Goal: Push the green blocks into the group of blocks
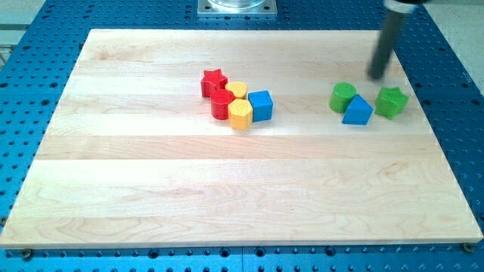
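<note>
A green round block and a green star block sit at the view's right, with a blue triangular block between them. The group sits near the middle: a red star block, a red round block, a yellow block, a yellow hexagonal block and a blue cube, all touching. My tip is low, just behind the green star block and the green round block, a little apart from both.
The wooden board lies on a blue perforated table. A metal base plate sits at the view's top edge.
</note>
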Robot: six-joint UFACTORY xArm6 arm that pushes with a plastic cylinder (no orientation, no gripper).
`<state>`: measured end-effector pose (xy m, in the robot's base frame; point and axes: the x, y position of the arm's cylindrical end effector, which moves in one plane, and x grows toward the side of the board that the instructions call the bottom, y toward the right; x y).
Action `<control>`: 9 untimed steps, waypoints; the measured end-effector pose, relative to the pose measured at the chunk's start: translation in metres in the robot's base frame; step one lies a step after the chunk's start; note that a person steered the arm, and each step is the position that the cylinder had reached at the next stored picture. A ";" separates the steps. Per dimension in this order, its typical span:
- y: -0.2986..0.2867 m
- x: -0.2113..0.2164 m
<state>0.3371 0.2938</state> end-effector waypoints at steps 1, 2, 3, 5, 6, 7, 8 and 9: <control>0.051 0.047; 0.000 0.068; -0.064 0.072; -0.181 0.025; -0.197 0.023; -0.213 0.008; -0.229 -0.002; -0.253 -0.002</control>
<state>0.3350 0.0407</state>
